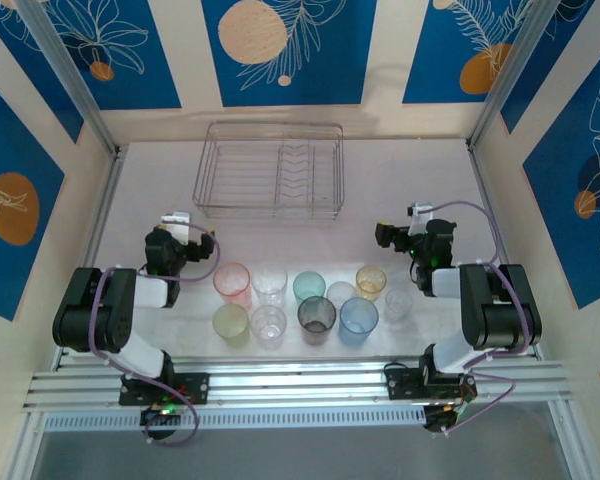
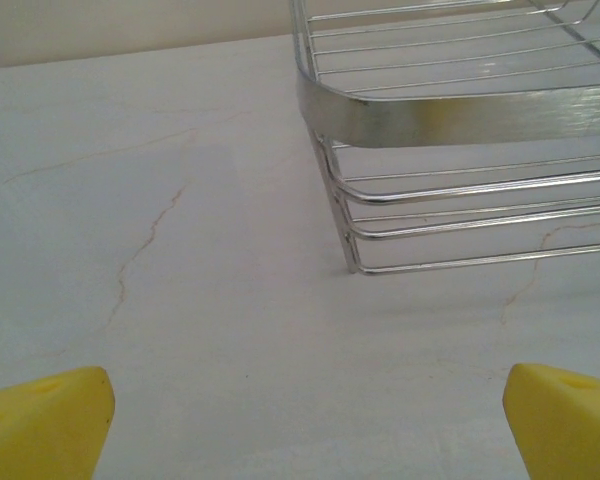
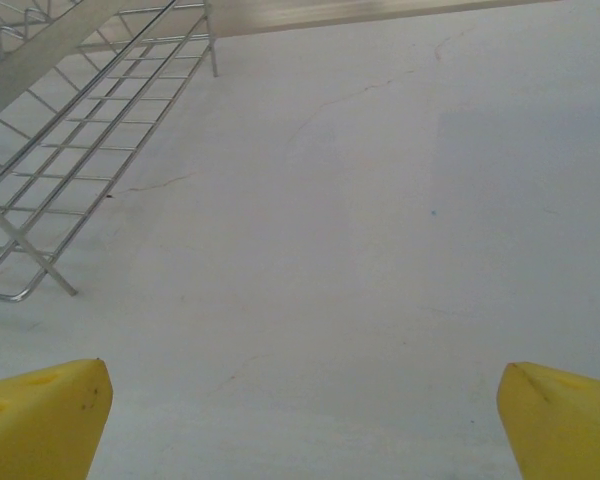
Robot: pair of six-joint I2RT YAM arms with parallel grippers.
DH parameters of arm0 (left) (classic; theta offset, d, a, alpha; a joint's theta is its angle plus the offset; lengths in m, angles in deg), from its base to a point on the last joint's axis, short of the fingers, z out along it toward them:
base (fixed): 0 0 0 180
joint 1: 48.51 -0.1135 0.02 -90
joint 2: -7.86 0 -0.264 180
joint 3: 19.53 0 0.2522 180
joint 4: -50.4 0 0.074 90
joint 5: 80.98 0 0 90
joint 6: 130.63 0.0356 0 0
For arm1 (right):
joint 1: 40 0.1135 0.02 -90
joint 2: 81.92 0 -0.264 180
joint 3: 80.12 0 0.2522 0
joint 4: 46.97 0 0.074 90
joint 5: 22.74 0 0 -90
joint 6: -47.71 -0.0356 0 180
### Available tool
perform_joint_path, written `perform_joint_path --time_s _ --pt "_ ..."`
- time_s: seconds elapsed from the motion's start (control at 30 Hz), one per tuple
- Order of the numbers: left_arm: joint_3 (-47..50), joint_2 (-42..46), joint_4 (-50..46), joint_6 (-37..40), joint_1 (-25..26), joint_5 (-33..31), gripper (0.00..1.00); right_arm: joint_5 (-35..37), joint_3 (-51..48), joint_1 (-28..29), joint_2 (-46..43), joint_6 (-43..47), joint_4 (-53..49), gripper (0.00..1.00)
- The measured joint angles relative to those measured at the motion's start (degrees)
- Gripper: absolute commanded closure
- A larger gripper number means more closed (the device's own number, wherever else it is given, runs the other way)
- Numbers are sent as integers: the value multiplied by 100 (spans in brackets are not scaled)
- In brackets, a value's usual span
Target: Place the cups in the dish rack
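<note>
Now | left end effector [image 2: 305, 410], right end effector [image 3: 303, 405] apart | cups [image 1: 316, 312] between arms | dish rack [image 1: 268, 211] beyond

White marbled table [image 1: 400, 180]; blue floral wall panels [image 1: 330, 70]; aluminium rail [image 1: 300, 378] at near edge.

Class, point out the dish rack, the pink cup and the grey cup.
dish rack [image 1: 268, 208], top view, near wire wall
pink cup [image 1: 232, 283], top view, open mouth
grey cup [image 1: 316, 314], top view, open mouth

a lab test booth: blue leaf-print wall panels [image 1: 290, 60], aluminium rails [image 1: 300, 380], pale marbled tabletop [image 1: 400, 180]
</note>
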Motion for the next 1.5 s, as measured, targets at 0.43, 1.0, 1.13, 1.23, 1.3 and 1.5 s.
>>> perform_joint_path --time_s 0.43,1.0,1.13,1.23,1.3,1.5 --pt "-719 4402 -3775 -1565 33 -2221 0 428 1276 -944 -2376 -1628 -3058 11" --pt "-3853 2590 -7794 -2065 42 -721 0 -1665 7538 7 1683 -2059 -8188 33" --pt "-4282 2319 -8150 -2063 42 -413 0 -1556 8282 470 2302 -1926 -8942 36" --pt "-4470 2162 -8400 -2044 50 -247 0 -1370 8824 772 2673 -1818 -9366 39" --pt "-4562 2050 -8585 -1996 81 -162 0 -1202 9117 951 2872 -1753 -9593 39" --pt "-4660 1882 -9130 -1779 192 63 0 -658 9995 1405 3576 -1587 -10194 43"
